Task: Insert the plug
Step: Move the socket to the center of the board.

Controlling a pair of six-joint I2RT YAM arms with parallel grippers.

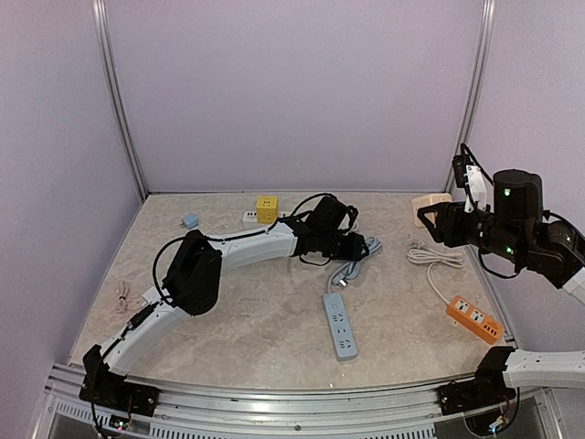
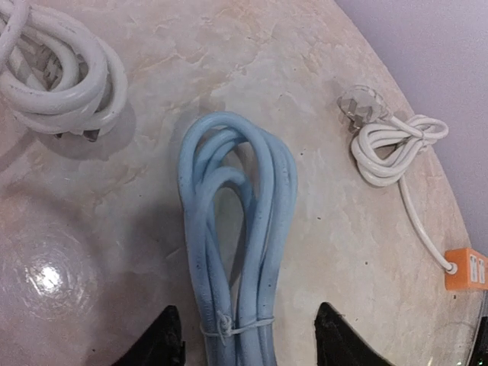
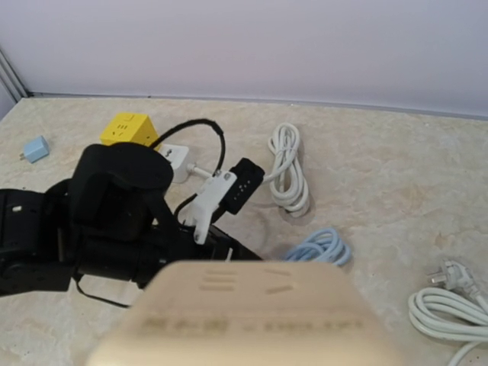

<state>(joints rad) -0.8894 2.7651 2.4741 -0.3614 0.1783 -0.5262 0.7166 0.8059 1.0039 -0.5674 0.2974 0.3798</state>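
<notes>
A pale blue cord bundle (image 2: 236, 229), tied with a thin string, lies on the table between the fingertips of my left gripper (image 2: 248, 343). The jaws stand open, with a gap on either side of the bundle. The cord runs to a blue power strip (image 1: 340, 325). Its plug shows beside the bundle, near the power strip. A white plug (image 2: 358, 107) ends a coiled white cord (image 2: 393, 145) that leads to an orange power strip (image 1: 473, 318). My right gripper (image 1: 428, 218) hovers at the right, shut on a beige socket block (image 3: 252, 313) that hides its fingers in the right wrist view.
A second white cord coil (image 3: 288, 171) lies behind the left gripper. A yellow cube socket (image 1: 266, 208), a white adapter (image 1: 249, 218) and a small blue adapter (image 1: 189, 220) sit at the back left. Walls close off the table's back and sides.
</notes>
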